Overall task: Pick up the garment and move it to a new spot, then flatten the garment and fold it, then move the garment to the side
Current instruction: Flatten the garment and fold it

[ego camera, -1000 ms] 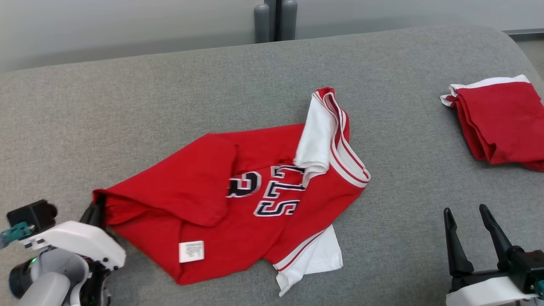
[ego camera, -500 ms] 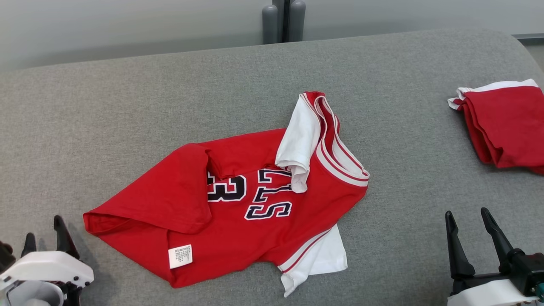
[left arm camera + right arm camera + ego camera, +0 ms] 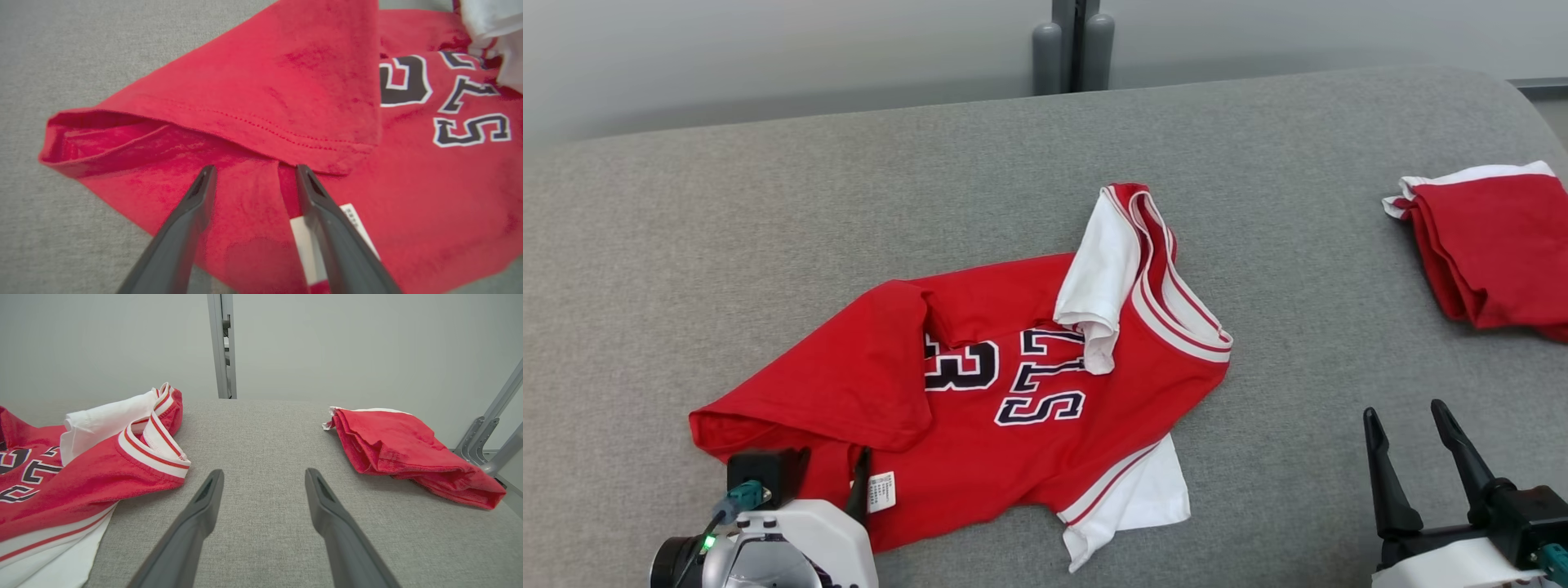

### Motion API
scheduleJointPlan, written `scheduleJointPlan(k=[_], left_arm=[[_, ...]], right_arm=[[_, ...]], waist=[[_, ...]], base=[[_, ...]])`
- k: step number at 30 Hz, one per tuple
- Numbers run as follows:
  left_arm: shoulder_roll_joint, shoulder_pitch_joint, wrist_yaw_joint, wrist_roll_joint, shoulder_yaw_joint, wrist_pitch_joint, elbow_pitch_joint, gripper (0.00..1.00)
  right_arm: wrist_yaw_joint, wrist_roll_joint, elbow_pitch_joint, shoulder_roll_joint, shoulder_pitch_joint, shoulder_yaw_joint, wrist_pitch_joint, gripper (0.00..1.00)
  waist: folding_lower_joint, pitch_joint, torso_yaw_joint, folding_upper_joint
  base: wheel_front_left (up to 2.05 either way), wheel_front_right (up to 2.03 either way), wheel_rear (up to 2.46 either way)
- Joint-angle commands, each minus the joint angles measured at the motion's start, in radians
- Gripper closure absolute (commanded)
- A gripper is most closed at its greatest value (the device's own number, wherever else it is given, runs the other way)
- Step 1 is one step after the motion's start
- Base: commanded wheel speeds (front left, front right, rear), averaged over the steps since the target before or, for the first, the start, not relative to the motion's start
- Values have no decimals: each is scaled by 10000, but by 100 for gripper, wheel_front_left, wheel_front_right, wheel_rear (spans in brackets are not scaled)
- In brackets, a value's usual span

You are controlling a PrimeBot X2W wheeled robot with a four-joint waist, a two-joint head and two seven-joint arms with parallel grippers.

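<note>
The garment (image 3: 1013, 392), a red jersey with white sleeves and dark numbers, lies crumpled on the grey padded table (image 3: 768, 245), one flap folded over its left part. My left gripper (image 3: 256, 169) is open just above the jersey's near hem (image 3: 261, 126). Its fingertips stand on either side of a crease, the right one over the white label (image 3: 355, 228). In the head view one of its fingers (image 3: 859, 490) shows beside that label (image 3: 880, 492). My right gripper (image 3: 1405, 410) hovers open and empty over bare table right of the jersey (image 3: 81, 465).
A second red garment (image 3: 1494, 245) lies folded at the table's right edge, also in the right wrist view (image 3: 408, 453). Two grey posts (image 3: 1072, 49) stand behind the far edge. Metal frame legs (image 3: 486, 437) show past the right end.
My left gripper let go of the jersey's left corner, opened, and moved right to the near hem by the label. The corner dropped flat. The head camera shifted a little.
</note>
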Motion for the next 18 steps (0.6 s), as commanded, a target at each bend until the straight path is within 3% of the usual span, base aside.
scheduleJointPlan(k=[1, 9, 10, 11, 12, 14, 18], left_arm=[[134, -221, 145, 131, -154, 382, -14, 0], [653, -51, 409, 325, -365, 1091, -198, 0], [717, -4, 409, 323, -373, 1144, -275, 19], [773, 18, 427, 335, -376, 1176, -349, 65], [815, 29, 432, 343, -378, 1169, -426, 100], [824, 102, 367, 253, -352, 1123, -603, 100], [647, 324, 712, 141, 82, 442, -977, 100]], right_arm=[[-3, 24, -16, -79, -55, -54, -41, 0], [-3, 149, -3, -74, 100, -153, -42, 0], [-3, 169, -9, -74, 95, -163, -42, 0], [-3, 182, -12, -74, 93, -175, -42, 0], [-3, 204, -8, -73, 93, -184, -42, 0], [-3, 228, 9, -74, 86, -213, -42, 0], [-3, 235, 9, -74, 14, -253, -42, 0]], waist=[[0, 40, -162, -1], [0, 152, -408, -1], [0, 178, -410, -1], [0, 204, -405, -1], [0, 224, -393, -1], [0, 249, -327, -1], [0, 264, -75, -1]], base=[[0, 0, 0], [0, 0, 0], [0, 0, 0], [0, 0, 0], [0, 0, 0], [0, 0, 0], [0, 0, 0]])
